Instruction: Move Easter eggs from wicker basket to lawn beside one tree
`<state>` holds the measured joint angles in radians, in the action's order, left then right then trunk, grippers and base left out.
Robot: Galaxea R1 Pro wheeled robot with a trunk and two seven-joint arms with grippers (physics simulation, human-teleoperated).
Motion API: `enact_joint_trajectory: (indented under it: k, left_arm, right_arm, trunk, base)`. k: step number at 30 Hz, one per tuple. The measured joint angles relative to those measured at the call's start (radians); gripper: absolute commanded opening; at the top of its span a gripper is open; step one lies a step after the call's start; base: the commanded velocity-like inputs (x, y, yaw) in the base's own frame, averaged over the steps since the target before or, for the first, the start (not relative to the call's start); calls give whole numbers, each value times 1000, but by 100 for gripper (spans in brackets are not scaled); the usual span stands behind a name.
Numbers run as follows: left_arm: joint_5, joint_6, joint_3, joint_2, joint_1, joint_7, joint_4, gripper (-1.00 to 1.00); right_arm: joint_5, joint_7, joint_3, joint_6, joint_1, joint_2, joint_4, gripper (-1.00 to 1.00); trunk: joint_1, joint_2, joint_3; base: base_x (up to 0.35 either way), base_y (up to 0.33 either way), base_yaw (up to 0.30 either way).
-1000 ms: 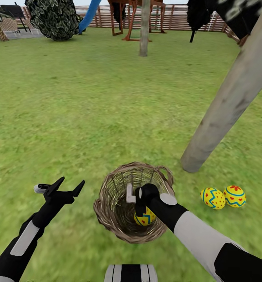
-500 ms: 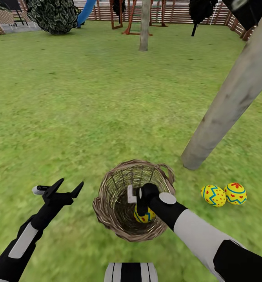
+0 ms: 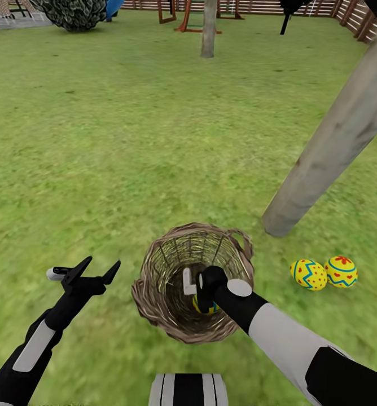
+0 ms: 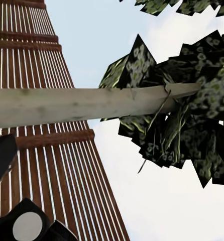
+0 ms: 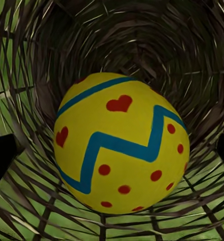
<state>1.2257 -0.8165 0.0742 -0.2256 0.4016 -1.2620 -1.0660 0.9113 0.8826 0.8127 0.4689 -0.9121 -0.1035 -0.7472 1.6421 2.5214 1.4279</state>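
We see an Easter egg (image 5: 122, 143) straight ahead of our right gripper (image 3: 202, 290) down inside the wicker basket (image 3: 154, 293), jaws spread to either side of it, not yet pinching.

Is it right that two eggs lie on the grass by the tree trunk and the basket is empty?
Not quite. Two eggs do lie on the grass by the tree trunk, but the basket is not empty. The right wrist view shows a third egg inside.

Black arms with grey-white panels, a black forked left claw (image 3: 92, 269), a striped trunk top.
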Motion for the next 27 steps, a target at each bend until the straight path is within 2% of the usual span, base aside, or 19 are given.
enact_joint_trajectory:
  k: [9,18,21,25,27]
  left_arm:
    - [0,0,0,0,0,0,-1,100]
    - [0,0,0,0,0,-1,1,100]
    - [0,0,0,0,0,-1,1,100]
    - [0,0,0,0,0,-1,-1,100]
    - [0,0,-1,0,0,-1,-1,100]
  right_arm:
    - [3,1,0,3,0,1,0,100]
    - [51,3,0,7,0,13,2,100]
    - [52,2,0,8,0,18,3,100]
    - [51,2,-3,9,0,29,3,100]
    - [51,2,-6,9,0,31,2,100]
  trunk:
    - [4,2,35]
    - [4,2,35]
    - [4,2,35]
    - [6,3,50]
    - [6,3,50]
  base:
    - [0,0,0]
    - [0,0,0]
    - [0,0,0]
    - [0,0,0]
    - [0,0,0]
